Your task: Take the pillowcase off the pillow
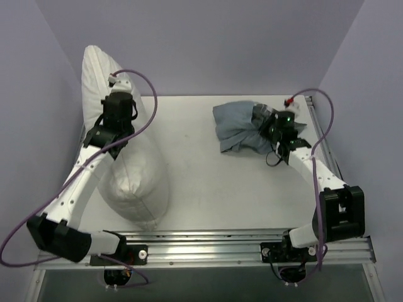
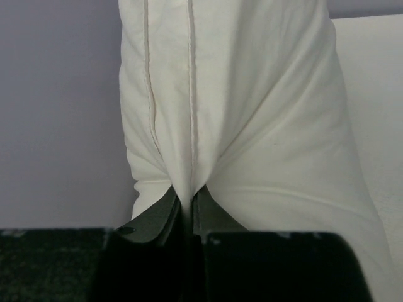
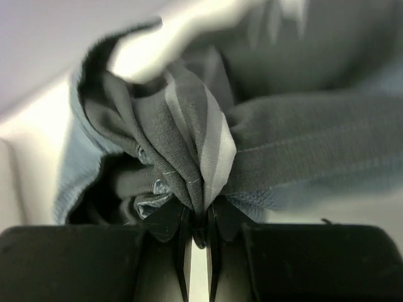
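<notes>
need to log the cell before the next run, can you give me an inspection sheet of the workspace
surface: white table, metal rail along its near edge
job's things: pillow bare, propped up at the left side; pillowcase bunched at the far right, apart from it
clutter: nothing seen
grippers: left pincer pinches the pillow's seamed edge; right pincer pinches a pillowcase fold
cables: purple cables loop beside each arm
surroundings: lilac walls on three sides
</notes>
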### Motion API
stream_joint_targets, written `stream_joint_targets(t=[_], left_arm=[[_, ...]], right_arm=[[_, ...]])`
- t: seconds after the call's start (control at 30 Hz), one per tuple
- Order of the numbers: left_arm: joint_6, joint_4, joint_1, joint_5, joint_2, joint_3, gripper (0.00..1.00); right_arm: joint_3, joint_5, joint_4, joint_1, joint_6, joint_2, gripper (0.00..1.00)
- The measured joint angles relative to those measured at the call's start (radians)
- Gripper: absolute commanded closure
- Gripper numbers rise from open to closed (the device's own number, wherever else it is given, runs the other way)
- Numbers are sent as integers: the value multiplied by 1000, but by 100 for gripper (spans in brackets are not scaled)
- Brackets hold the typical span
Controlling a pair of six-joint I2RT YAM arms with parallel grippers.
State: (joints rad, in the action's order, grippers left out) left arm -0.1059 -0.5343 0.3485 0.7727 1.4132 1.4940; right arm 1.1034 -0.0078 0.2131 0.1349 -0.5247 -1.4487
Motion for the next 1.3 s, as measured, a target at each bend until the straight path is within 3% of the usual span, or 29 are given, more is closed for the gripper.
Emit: stream_joint_targets(t=[0.1, 0.13, 0.2, 0.3, 0.33, 0.43, 0.5, 0.53, 0.7, 0.93, 1.3], left_arm=[[86, -16, -1, -15, -149, -105, 72], [109, -27, -2, -21, -195, -133, 54], [149, -54, -2, -27, -285, -181, 40], [197, -107, -2, -30, -388, -210, 25], [208, -125, -3, -31, -414, -211, 21], [230, -185, -3, -35, -471, -198, 8], [237, -235, -4, -42, -487, -159, 0], [238, -251, -4, -45, -491, -131, 5], [250, -316, -4, -81, -516, 40, 6], [252, -391, -4, -148, -571, 246, 6], [223, -446, -4, -183, -687, 430, 6]], right_arm=[[-231, 3, -42, 23, -78, 42, 91], [-300, 0, -55, 30, -99, 56, 83], [-410, -14, -102, 35, -129, 91, 75], [-514, -32, -170, 35, -156, 186, 47], [-529, -42, -201, 35, -160, 237, 33], [-500, -50, -270, 35, -143, 372, 13], [-419, -43, -344, 35, -122, 438, 7], [-362, -32, -373, 35, -108, 461, 3], [-43, 61, -479, 36, -35, 531, 0], [271, 239, -630, 36, 84, 579, 0], [459, 414, -650, 66, 331, 744, 0]])
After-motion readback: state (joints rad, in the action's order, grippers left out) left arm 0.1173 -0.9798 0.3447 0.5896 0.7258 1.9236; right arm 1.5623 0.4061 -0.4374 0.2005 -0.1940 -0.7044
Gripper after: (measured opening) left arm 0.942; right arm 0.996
